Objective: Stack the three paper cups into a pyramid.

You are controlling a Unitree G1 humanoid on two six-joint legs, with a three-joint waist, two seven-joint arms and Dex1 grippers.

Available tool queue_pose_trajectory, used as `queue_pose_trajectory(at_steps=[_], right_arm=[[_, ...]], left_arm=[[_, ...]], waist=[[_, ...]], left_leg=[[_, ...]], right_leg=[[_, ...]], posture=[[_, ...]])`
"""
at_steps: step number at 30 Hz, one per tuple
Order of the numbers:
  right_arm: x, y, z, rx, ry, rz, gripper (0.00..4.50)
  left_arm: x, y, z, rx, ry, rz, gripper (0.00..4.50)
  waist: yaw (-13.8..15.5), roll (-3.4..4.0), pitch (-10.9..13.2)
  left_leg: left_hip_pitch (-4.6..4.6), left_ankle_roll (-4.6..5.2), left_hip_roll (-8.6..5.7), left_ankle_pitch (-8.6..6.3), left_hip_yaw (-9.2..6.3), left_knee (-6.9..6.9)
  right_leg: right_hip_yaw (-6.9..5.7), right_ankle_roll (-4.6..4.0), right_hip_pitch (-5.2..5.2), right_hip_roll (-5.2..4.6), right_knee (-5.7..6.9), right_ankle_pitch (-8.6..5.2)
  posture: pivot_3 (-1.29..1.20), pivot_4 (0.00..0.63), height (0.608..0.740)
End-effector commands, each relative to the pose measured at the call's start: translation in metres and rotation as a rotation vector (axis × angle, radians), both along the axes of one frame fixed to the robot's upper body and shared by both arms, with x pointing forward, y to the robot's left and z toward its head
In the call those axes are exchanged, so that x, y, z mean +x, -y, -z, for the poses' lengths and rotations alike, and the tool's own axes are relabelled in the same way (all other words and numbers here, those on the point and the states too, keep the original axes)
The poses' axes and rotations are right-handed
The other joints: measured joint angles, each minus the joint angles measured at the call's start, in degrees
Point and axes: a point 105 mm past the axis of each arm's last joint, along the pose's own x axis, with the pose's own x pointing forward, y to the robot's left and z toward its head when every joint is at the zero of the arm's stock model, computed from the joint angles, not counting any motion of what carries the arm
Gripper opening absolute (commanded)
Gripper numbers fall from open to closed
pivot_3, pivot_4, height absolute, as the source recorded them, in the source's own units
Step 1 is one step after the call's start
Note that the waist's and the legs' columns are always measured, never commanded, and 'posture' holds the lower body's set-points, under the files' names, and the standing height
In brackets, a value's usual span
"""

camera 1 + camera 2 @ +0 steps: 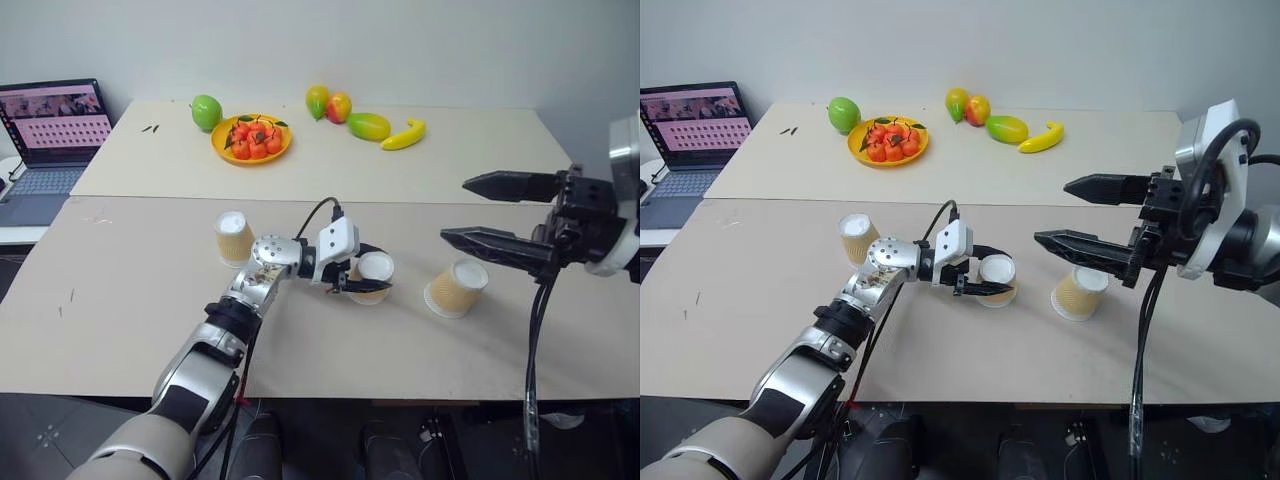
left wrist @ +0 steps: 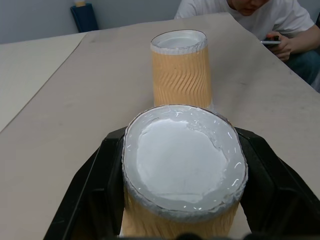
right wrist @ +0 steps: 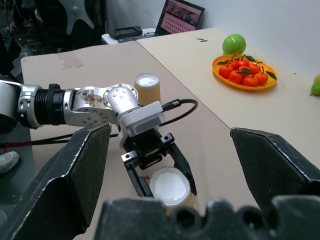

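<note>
At centre frame, the left gripper [image 1: 368,279] opens around an upturned middle cup [image 1: 375,268] on the table [image 1: 130,300], apparently placing a pyramid base beside the right cup [image 1: 457,287], while the right gripper [image 1: 478,212] hovers open above it and the left cup [image 1: 233,237] waits.

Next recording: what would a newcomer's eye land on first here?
The left tool, mid-table, is opening around an upside-down paper cup. To its right, the right tool hangs open above the table, over a second cup, while a third cup stands to the left. A yellow plate of red fruit brightens the far table.
</note>
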Motion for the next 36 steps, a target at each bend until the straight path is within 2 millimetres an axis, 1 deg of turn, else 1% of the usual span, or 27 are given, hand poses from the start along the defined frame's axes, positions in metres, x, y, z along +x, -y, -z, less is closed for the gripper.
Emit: queue_pose_trajectory(at_steps=[1,3,4,7,9,11,13,18,21,22,24,26,28,31,32,33,34,36], right_arm=[[-0.005,0.001,-0.011,-0.008,0.046,0.005,4.50],[-0.004,0.001,-0.011,-0.010,0.043,0.003,4.50],[-0.003,0.001,-0.010,-0.010,0.042,0.001,4.50],[-0.002,0.000,-0.011,-0.009,0.040,-0.008,4.50],[-0.001,-0.001,-0.011,-0.007,0.039,-0.014,4.50],[0.001,-0.002,-0.010,-0.006,0.037,-0.017,4.50],[0.002,-0.002,-0.010,-0.006,0.036,-0.018,4.50],[0.004,-0.004,-0.010,-0.004,0.038,-0.032,4.50],[0.006,-0.006,-0.010,-0.001,0.039,-0.041,4.50],[0.006,-0.006,-0.010,-0.002,0.040,-0.041,4.50],[0.006,-0.006,-0.009,-0.001,0.039,-0.046,4.50],[0.006,-0.007,-0.009,0.002,0.036,-0.056,4.50],[0.005,-0.008,-0.008,0.003,0.033,-0.067,4.50],[0.007,-0.009,-0.005,0.001,0.030,-0.088,4.50],[0.008,-0.009,-0.005,0.000,0.030,-0.091,4.50],[0.008,-0.009,-0.005,0.001,0.030,-0.098,4.50],[0.010,-0.010,-0.004,0.002,0.029,-0.107,4.50],[0.013,-0.013,-0.004,0.003,0.026,-0.137,4.50]], left_arm=[[0.006,-0.006,0.017,0.047,-0.033,-0.052,3.60],[0.007,-0.006,0.014,0.029,-0.039,-0.059,4.36],[0.007,-0.006,0.012,0.022,-0.042,-0.060,4.43],[0.007,-0.005,0.005,-0.005,-0.049,-0.058,4.43],[0.007,-0.005,-0.004,-0.035,-0.047,-0.060,4.43],[0.007,-0.003,-0.021,-0.086,-0.040,-0.065,4.43],[0.006,-0.003,-0.032,-0.111,-0.035,-0.067,4.43],[-0.001,-0.002,-0.066,-0.178,-0.013,-0.060,4.43],[-0.009,0.002,-0.103,-0.261,-0.011,-0.043,4.43],[-0.010,0.002,-0.113,-0.281,-0.009,-0.046,4.43],[-0.008,-0.004,-0.136,-0.319,0.003,-0.077,4.43],[-0.006,-0.017,-0.158,-0.349,0.009,-0.116,4.43],[-0.004,-0.035,-0.173,-0.356,0.019,-0.169,4.43],[-0.001,-0.078,-0.196,-0.364,0.034,-0.304,4.43],[-0.001,-0.086,-0.199,-0.363,0.034,-0.332,4.43],[0.001,-0.098,-0.201,-0.363,0.035,-0.385,4.43],[0.004,-0.114,-0.203,-0.363,0.034,-0.461,4.43],[0.006,-0.152,-0.199,-0.365,0.024,-0.622,4.43]], waist=[[-0.05,0.00,0.00],[-0.19,0.00,0.00],[-0.16,0.00,0.01],[0.00,0.00,0.01],[0.00,0.00,0.01],[0.02,0.00,0.01],[0.05,0.00,0.01],[-0.04,0.00,0.01],[-0.07,-0.01,0.02],[-0.06,-0.01,0.02],[-0.03,-0.02,0.02],[-0.06,-0.01,0.02],[-0.50,-0.01,0.01],[-1.36,0.00,0.02],[-1.59,0.01,0.03],[-1.59,0.01,0.03],[-1.56,-0.01,0.03],[-1.73,0.00,0.03]], left_leg=[[0.00,0.01,0.00,0.01,0.00,0.02],[-0.01,0.02,0.00,0.02,0.01,0.01],[-0.05,0.02,0.00,0.02,0.01,-0.01],[-0.20,0.03,-0.01,0.02,0.00,-0.01],[-0.21,0.03,-0.01,0.02,0.00,-0.03],[-0.21,0.03,-0.01,0.02,-0.01,-0.04],[-0.21,0.03,-0.01,0.02,-0.01,-0.03],[-0.20,0.03,-0.01,0.02,-0.01,-0.03],[-0.20,0.03,-0.01,0.02,-0.01,-0.04],[-0.20,0.03,-0.01,0.02,-0.01,-0.02],[-0.20,0.03,-0.01,0.02,-0.01,-0.01],[-0.20,0.03,-0.01,0.02,-0.01,-0.02],[-0.19,0.03,-0.01,0.01,-0.01,-0.04],[-0.12,0.03,0.00,0.02,-0.01,-0.11],[-0.11,0.03,0.00,0.02,-0.02,-0.12],[-0.11,0.03,0.00,0.02,-0.02,-0.11],[-0.12,0.03,0.00,0.02,-0.02,-0.10],[-0.12,0.02,0.00,0.02,-0.02,-0.07]], right_leg=[[0.00,0.01,0.01,0.00,0.00,0.01],[0.02,0.02,-0.03,0.00,0.00,0.01],[0.03,0.01,-0.08,0.00,0.01,0.02],[0.03,0.01,-0.18,0.00,0.00,0.01],[0.03,0.02,-0.18,0.00,-0.02,0.01],[0.03,0.02,-0.18,0.00,-0.02,0.00],[0.03,0.02,-0.18,0.00,-0.02,0.00],[0.03,0.02,-0.18,0.00,-0.01,0.00],[0.03,0.02,-0.18,0.00,-0.02,0.00],[0.03,0.03,-0.18,0.00,-0.01,0.00],[0.03,0.04,-0.18,0.00,0.00,-0.01],[0.03,0.05,-0.17,0.00,-0.02,-0.01],[0.03,0.06,-0.18,0.00,-0.03,-0.02],[0.03,0.05,-0.18,0.01,0.01,-0.03],[0.03,0.05,-0.18,0.02,0.03,-0.04],[0.03,0.05,-0.18,0.02,0.04,-0.04],[0.04,0.05,-0.18,0.01,0.04,-0.04],[0.04,0.06,-0.17,0.01,0.03,-0.04]], posture=[[0.00,0.150,0.732],[0.00,0.150,0.732],[0.00,0.150,0.732],[0.00,0.150,0.732],[0.00,0.150,0.732],[0.00,0.150,0.732],[0.00,0.150,0.732],[0.00,0.150,0.732],[0.00,0.150,0.732],[0.00,0.150,0.732],[0.00,0.150,0.732],[0.00,0.150,0.732],[0.00,0.150,0.732],[0.00,0.150,0.732],[0.00,0.150,0.732],[0.00,0.150,0.732],[0.00,0.150,0.732],[0.00,0.150,0.732]])
